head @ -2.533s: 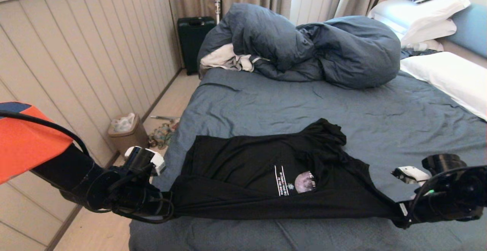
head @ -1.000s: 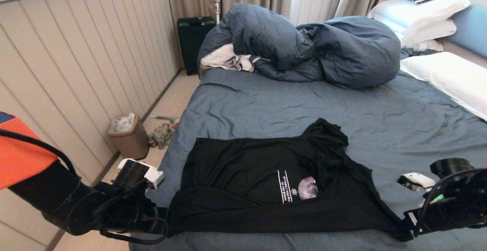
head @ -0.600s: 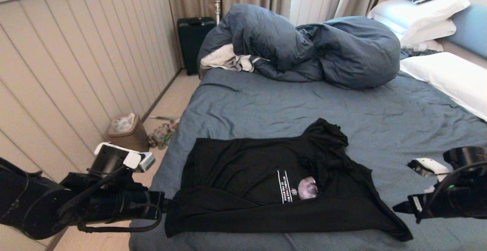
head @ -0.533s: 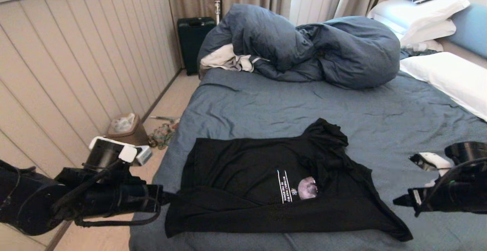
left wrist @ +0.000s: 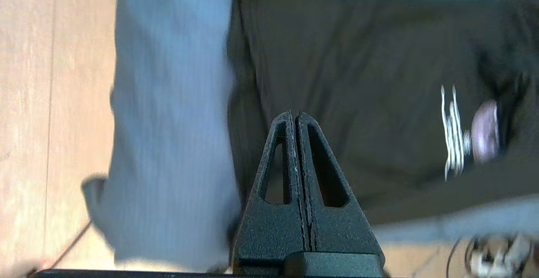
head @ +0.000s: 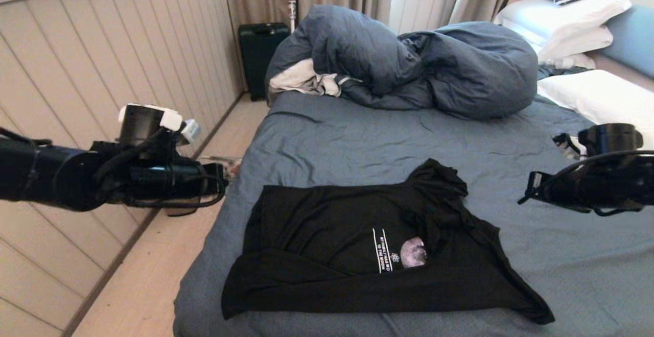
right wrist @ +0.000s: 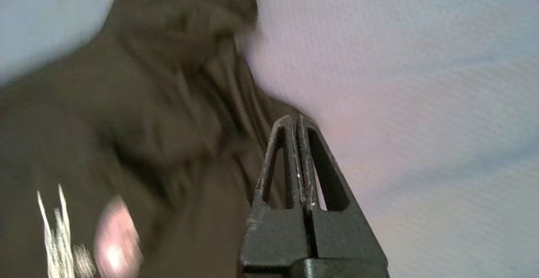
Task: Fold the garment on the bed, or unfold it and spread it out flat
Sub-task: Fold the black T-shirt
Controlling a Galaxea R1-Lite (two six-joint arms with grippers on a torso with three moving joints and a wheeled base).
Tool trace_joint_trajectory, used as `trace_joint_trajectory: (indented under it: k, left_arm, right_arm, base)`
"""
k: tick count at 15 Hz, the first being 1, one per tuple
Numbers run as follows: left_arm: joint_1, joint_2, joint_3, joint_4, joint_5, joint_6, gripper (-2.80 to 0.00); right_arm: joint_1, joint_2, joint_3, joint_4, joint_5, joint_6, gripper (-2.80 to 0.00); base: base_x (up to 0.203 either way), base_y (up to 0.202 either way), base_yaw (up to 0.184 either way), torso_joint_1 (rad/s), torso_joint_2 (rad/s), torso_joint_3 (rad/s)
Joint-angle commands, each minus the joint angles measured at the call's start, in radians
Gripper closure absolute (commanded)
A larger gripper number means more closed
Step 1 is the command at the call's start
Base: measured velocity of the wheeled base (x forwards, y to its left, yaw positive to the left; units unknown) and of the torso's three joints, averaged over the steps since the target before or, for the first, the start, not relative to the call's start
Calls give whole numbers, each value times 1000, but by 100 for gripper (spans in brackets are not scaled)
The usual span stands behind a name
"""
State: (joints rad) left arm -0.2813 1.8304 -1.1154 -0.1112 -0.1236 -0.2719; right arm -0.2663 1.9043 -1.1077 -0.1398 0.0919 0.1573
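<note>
between and below both clenched, empty grippers, left gripper (head: 223, 184) and right gripper (head: 522, 197), the garment (head: 357, 245) lay half-folded on the bed (head: 357, 138); regrasping its bunched edge seemed best.

I see the black T-shirt (head: 357, 245) lying loosely folded at the bed's (head: 357, 138) six o'clock edge, moon print and white lettering facing up, one sleeve bunched toward twelve o'clock.
</note>
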Motion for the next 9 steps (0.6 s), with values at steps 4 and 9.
trace_joint_trajectory:
  k: [4,9]
  left_arm:
    - [19,365,-385,40,2,-35,0]
    - [21,658,-747,105,9,-20,0]
  right_arm:
    - [101,113,-32,-72,-111,150,0]
    - [104,111,46,-144,-112,145,0]
  base:
    - [0,0,0,0,0,0]
    - [0,0,0,0,0,0]
